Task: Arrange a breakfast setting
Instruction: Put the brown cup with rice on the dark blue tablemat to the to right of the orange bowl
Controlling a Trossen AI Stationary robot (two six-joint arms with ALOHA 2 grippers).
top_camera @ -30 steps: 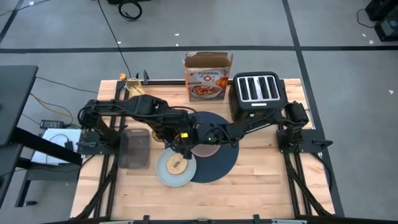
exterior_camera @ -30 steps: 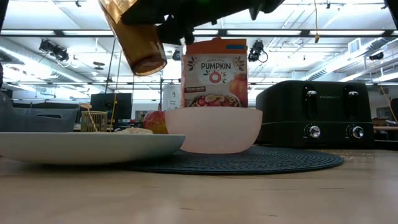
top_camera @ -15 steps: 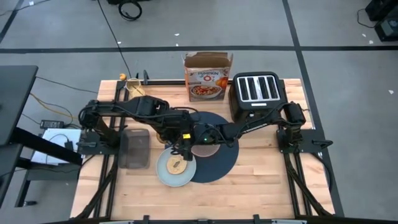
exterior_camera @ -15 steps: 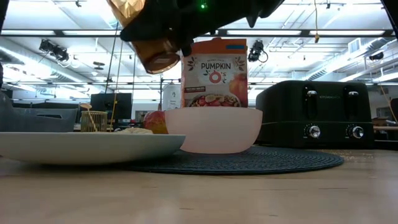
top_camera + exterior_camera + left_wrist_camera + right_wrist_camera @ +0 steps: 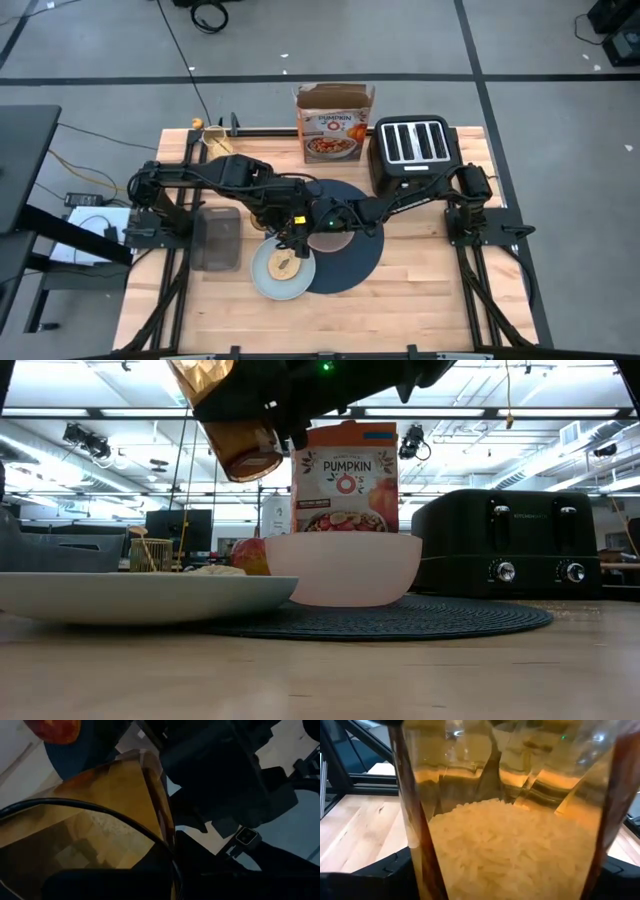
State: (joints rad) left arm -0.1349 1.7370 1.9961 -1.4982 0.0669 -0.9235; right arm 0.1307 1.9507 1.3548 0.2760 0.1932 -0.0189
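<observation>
The amber glass [image 5: 232, 435] hangs tilted high above the table, over the gap between the pale-blue plate [image 5: 268, 280] and the pinkish bowl [image 5: 336, 240]. My left gripper [image 5: 284, 224] is shut on its rim from above. My right gripper [image 5: 306, 220] reaches in from the table's right and is open, one finger on each side of the glass's body [image 5: 505, 835]. The plate holds a piece of bread [image 5: 285, 266] and lies partly on the round dark-blue placemat [image 5: 362, 258]. The bowl stands on the mat. A red apple [image 5: 250, 555] sits behind the plate. My left gripper holds the glass at its rim [image 5: 150, 827], coming steeply from above. The glass hangs below it, tilted and clear of the table. My right gripper's fingers [image 5: 285, 410] stand around the glass's middle, nearly level from the table's right; whether they touch it, I cannot tell.
A black toaster [image 5: 412, 148] stands at the back right and a cereal box [image 5: 334, 125] at the back middle. A grey tray [image 5: 218, 238] lies left of the plate. Bare wood [image 5: 430, 300] runs along the near right.
My right gripper has sunk a little and begun to close, and its fingers still stand around the glass's body. The glass stays aloft and tilted under my left gripper.
</observation>
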